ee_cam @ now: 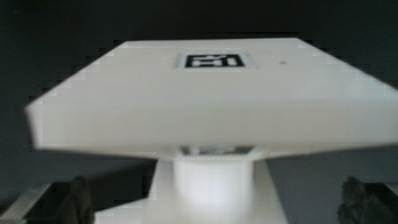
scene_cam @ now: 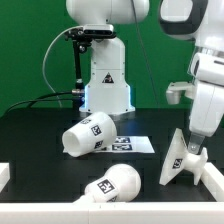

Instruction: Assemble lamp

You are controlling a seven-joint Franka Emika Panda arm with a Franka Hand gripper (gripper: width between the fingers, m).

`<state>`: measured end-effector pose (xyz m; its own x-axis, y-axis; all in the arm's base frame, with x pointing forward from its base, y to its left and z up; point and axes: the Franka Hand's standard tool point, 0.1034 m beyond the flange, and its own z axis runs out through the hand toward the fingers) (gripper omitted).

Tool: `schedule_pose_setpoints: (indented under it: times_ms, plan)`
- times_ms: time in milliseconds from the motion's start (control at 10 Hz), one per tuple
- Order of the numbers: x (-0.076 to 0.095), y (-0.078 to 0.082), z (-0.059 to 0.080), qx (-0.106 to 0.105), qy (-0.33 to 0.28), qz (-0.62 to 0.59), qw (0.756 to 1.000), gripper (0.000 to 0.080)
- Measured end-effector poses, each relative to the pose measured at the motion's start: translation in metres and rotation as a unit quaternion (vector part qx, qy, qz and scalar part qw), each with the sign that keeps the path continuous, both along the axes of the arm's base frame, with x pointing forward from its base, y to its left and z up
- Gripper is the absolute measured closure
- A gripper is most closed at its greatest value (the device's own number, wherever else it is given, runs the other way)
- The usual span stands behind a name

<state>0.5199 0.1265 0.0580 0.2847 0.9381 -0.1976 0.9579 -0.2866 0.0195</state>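
The lamp base (scene_cam: 176, 163) lies tilted at the exterior view's right, its flat plate on edge and its stem toward my gripper (scene_cam: 190, 147). In the wrist view the plate (ee_cam: 214, 95) with its square tag fills the frame and the stem (ee_cam: 217, 185) runs between my fingers (ee_cam: 54, 202). My gripper (ee_cam: 214, 208) is open, with dark gaps on both sides of the stem. The tapered shade (scene_cam: 88, 135) lies on its side at mid table. The rounded bulb (scene_cam: 112, 183) lies nearer the front edge.
The marker board (scene_cam: 135, 144) lies flat behind the bulb, next to the shade. A white robot pedestal (scene_cam: 105, 75) stands at the back with cables. White rails (scene_cam: 6, 176) border the table's front corners.
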Motion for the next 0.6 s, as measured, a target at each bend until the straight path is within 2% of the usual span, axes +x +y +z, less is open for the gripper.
schedule_pose_setpoints:
  times_ms: [300,600]
  plan:
    - [-0.003,-0.001,-0.020,0.008,0.004,0.000,1.000,0.0100]
    - [-0.007,-0.002,-0.033,0.008,0.013,-0.002,1.000,0.0100]
